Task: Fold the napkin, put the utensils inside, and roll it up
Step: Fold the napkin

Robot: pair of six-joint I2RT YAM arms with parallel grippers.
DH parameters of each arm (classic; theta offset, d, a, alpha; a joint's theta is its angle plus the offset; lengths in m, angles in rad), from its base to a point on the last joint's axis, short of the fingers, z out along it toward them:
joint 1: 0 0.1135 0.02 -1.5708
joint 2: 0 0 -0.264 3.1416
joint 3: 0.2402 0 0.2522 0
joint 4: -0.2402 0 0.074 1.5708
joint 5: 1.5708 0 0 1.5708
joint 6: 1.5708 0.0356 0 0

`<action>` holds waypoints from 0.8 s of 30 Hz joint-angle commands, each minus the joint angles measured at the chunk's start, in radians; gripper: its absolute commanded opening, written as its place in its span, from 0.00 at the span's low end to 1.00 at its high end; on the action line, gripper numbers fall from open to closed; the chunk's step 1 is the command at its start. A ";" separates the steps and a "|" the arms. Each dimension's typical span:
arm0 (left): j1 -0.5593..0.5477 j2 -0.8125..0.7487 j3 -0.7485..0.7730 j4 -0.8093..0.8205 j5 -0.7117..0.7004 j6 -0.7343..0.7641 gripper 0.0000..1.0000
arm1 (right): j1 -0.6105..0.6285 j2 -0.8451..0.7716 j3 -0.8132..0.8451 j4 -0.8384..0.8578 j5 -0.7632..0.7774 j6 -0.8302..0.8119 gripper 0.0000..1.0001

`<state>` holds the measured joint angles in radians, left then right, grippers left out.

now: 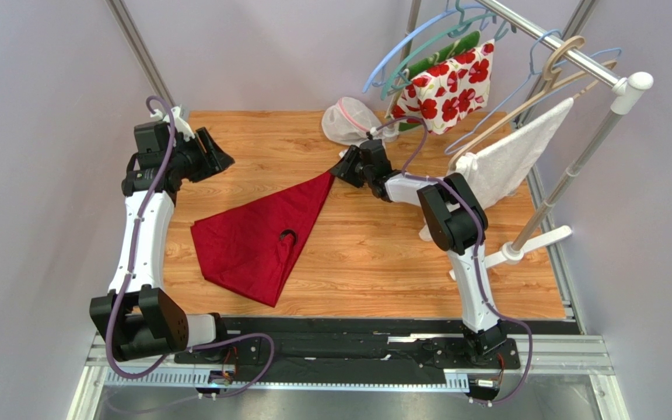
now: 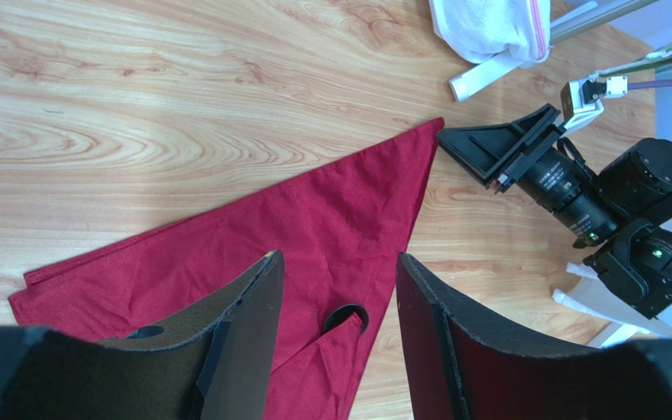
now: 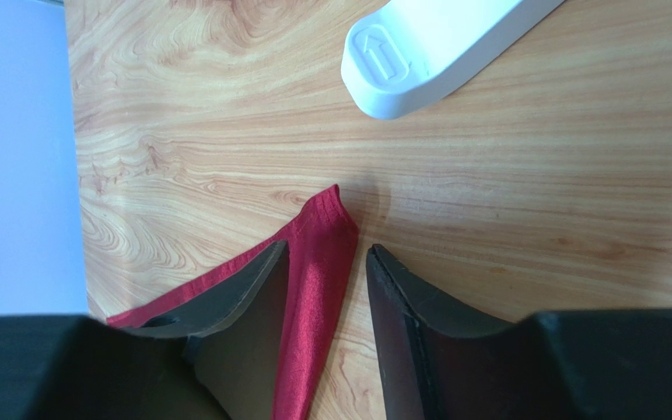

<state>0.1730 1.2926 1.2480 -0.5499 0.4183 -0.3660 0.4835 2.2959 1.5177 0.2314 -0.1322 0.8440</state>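
Your napkin (image 1: 252, 241) lies folded to a triangle on the tabletop (image 1: 374, 254) — right gripper (image 3: 326, 254) straddles its far corner, jaws apart; left gripper (image 2: 338, 262) hovers, jaws apart, empty. Likely next: clamp that corner, roll.

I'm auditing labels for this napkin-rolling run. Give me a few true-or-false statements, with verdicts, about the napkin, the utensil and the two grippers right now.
1. The napkin lies folded into a triangle on the table. True.
2. The left gripper is clamped on the napkin. False: its fingers stand apart, and in the top view it sits over bare wood, clear of the cloth.
3. The right gripper is at the napkin's far tip. True: the tip lies between its open fingers.
4. The black utensil lies on bare table beside the napkin. False: only a round black part shows, on the napkin at a fold edge.
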 commanded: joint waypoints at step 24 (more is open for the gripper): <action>0.010 -0.006 0.004 0.021 0.036 -0.016 0.59 | -0.037 0.054 0.062 -0.064 0.034 0.067 0.00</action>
<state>0.1730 1.2926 1.2480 -0.5495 0.4366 -0.3725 0.4610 2.3623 1.6127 0.1795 -0.1253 0.9054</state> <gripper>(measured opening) 0.589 0.015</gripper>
